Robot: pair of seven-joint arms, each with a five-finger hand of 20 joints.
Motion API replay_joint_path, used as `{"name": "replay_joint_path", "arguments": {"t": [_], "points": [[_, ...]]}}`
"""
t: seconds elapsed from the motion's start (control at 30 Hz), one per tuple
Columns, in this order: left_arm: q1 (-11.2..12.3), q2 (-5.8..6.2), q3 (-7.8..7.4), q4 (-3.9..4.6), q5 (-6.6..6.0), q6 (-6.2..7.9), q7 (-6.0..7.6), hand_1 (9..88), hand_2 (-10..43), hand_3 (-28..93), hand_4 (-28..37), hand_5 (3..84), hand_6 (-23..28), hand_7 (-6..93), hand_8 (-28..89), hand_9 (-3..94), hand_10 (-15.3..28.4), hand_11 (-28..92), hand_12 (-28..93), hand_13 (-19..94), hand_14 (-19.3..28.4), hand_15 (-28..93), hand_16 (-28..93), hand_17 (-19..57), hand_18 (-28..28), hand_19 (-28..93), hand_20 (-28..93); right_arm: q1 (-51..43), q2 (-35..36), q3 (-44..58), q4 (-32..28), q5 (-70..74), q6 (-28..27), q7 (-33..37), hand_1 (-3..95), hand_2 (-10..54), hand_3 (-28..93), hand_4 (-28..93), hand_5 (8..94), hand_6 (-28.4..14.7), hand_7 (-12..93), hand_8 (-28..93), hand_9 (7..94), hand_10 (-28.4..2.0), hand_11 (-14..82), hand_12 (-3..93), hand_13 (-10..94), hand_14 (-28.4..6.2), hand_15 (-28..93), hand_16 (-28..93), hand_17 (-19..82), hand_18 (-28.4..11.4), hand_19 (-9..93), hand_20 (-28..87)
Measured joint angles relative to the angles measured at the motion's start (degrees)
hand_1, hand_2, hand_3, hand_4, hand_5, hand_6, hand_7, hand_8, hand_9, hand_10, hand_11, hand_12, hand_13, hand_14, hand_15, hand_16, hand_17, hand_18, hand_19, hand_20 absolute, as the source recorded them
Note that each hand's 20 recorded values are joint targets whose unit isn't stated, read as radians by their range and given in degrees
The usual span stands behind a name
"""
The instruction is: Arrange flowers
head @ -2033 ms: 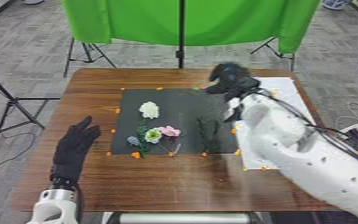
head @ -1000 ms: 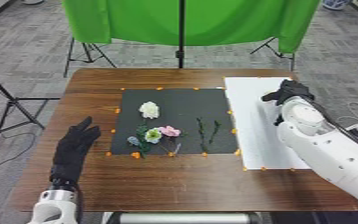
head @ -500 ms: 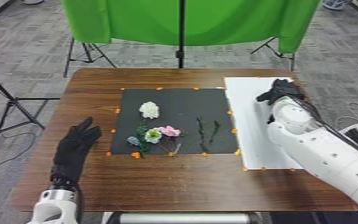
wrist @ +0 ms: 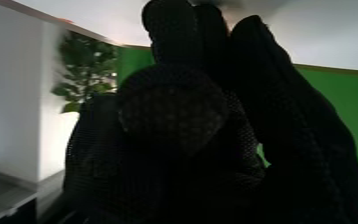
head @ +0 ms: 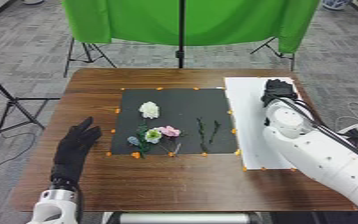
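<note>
1. Right, picture a clock on the dark mat (head: 195, 101), with twelve towards the green curtain (head: 229, 25), and away we go!
2. Out at two o'clock, the right hand (head: 279, 90) is over the far part of the white sheet (head: 251, 112), and that sheet lies just beside the mat at three.
3. Over to the right wrist view: the right hand (wrist: 189, 120) is mostly closed, fingers close together, the thumb in front of them. Whether it has hold of anything, I cannot tell.
4. Round at eight o'clock, the left hand (head: 73, 145) is off the mat, wide open, fingers spread, nothing in its grasp.
5. And the flowers! The white flower (head: 149, 109) lies on the mat between ten and eleven, its stem running nearer us.
6. Pink flower (head: 169, 131) close to six, just beside the pale greenish-white flower (head: 152, 135) between seven and eight; farther out in that same direction sits the small blue-grey flower (head: 134, 141), with greenery around it.
7. Two slim green sprigs lie side by side near four o'clock, the longer sprig (head: 201, 132) and the shorter sprig (head: 215, 131), slightly apart.
8. Orange markers (head: 135, 155) dot the edges of mat and sheet, both on the brown wooden surface (head: 175, 187).
</note>
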Motion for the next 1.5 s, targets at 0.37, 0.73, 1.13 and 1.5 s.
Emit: {"name": "replay_joint_path", "arguments": {"t": [0.37,0.73,1.13,1.5], "points": [[0.0,-0.01,0.00,0.00,-0.01,0.00,0.05,19.3,4.0,64,-28.3,39.8,3.8,7.7,-4,40.9,12.6,15,16,29,16.2,18,4,-0.4,13.2,6,19,-2.7,4.4,2.3,-10.7,-0.5,-1.1,-3.4,56.5,-1.5,51,-6,82.2,-2.6,15,15,88.2,-12.4,24.0,23.0,94,-1.8,56,33,70,-8.1,93,51],[-0.1,-0.01,0.09,0.00,0.07,-0.02,-0.04,19.3,4.1,64,-28.3,39.7,3.7,7.7,-4,40.9,12.5,15,16,29,16.2,18,4,-0.4,13.2,6,19,3.1,10.9,-8.3,-23.4,1.2,0.9,-17.4,55.1,-1.4,52,-8,81.8,-1.2,15,14,88.1,-11.3,24.0,23.2,94,-1.4,56,34,69,-8.7,93,52],[-0.3,-0.07,0.23,0.03,0.09,-0.01,-0.02,19.3,4.0,64,-28.3,39.8,3.8,7.7,-4,40.9,12.6,15,16,29,16.3,18,4,-0.4,13.3,6,19,4.0,7.5,-11.3,-22.3,1.6,-0.2,-18.5,55.2,-2.8,52,-10,81.3,0.0,15,11,86.8,-11.2,23.5,23.4,94,-1.6,55,35,69,-8.9,93,53],[-0.3,-0.13,0.17,0.01,0.09,-0.02,-0.06,19.3,3.9,64,-28.3,39.7,3.7,7.8,-4,40.8,12.6,15,16,29,16.3,18,4,-0.4,13.3,6,19,2.6,8.1,-11.0,-22.5,2.8,-3.9,-18.6,41.6,-9.5,63,-13,73.4,-1.1,14,3,82.2,-11.5,24.0,23.2,92,-2.3,55,36,67,-8.9,93,52]]}}
